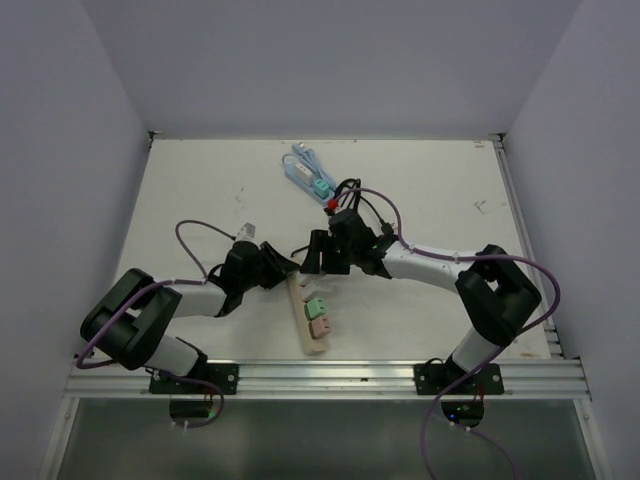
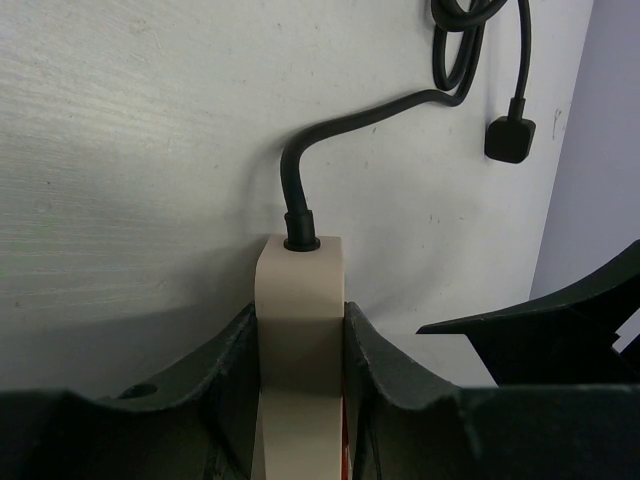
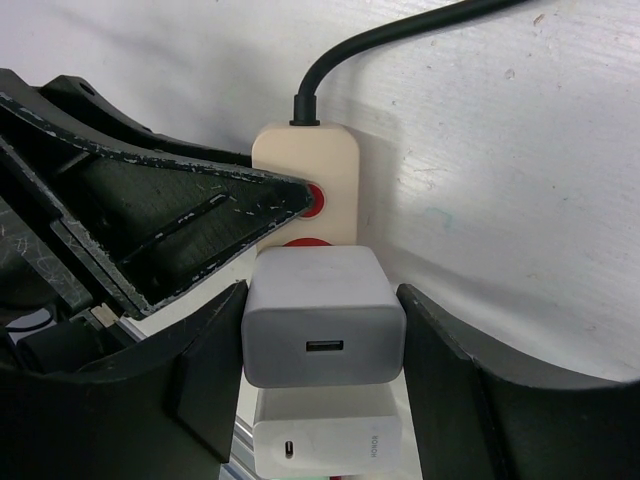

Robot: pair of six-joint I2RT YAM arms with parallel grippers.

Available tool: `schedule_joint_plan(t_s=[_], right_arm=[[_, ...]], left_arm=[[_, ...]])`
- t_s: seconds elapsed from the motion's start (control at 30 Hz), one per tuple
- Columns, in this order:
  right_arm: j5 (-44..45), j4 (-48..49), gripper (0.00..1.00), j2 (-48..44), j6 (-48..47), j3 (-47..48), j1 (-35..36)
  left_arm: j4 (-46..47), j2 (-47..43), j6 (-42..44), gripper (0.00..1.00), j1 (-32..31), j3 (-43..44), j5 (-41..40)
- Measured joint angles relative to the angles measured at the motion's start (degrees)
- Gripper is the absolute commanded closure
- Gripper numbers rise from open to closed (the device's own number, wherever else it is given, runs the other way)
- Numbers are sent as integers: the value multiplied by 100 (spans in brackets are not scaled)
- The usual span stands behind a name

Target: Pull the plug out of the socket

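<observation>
A beige power strip (image 1: 307,333) lies on the table near the front centre, its black cord (image 2: 298,160) leaving the far end. My left gripper (image 1: 278,266) is shut on the strip's far end (image 2: 300,290), a finger against each side. A grey-white USB charger plug (image 3: 323,325) stands on the strip just below its red switch (image 3: 316,200). My right gripper (image 3: 322,292) is closed around this plug, both fingers against its sides. I cannot tell whether the plug's pins still sit in the socket. A second white charger (image 3: 325,448) sits right in front of it.
A green plug (image 1: 318,305) and a pink plug (image 1: 322,325) sit further down the strip. A blue-and-white adapter with cable (image 1: 308,176) lies at the back. The cord's loop and black end plug (image 2: 510,138) lie beyond the strip. The two grippers are very close together.
</observation>
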Motion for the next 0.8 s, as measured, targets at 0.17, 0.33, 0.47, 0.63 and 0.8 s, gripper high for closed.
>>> schedule_joint_plan(t_s=[0.17,0.33,0.47,0.63,0.8], right_arm=[[-61,83,100,-11,28,-61,-68],[-306,234,100,-37,46,-192,-212],[-605,372,100,-105,57,-374,-363],[-916,457,100,-177,66,-501,-531],[-1099,448,100,-297,-2,-511,-719]], left_arm=[[7,0,7,100,4,-4,-17],[11,-2,11,100,4,-22,-35],[-4,-13,46,100,-31,-28,-22],[-142,-24,127,100,-81,68,-33],[-442,-81,293,100,-120,332,-114]])
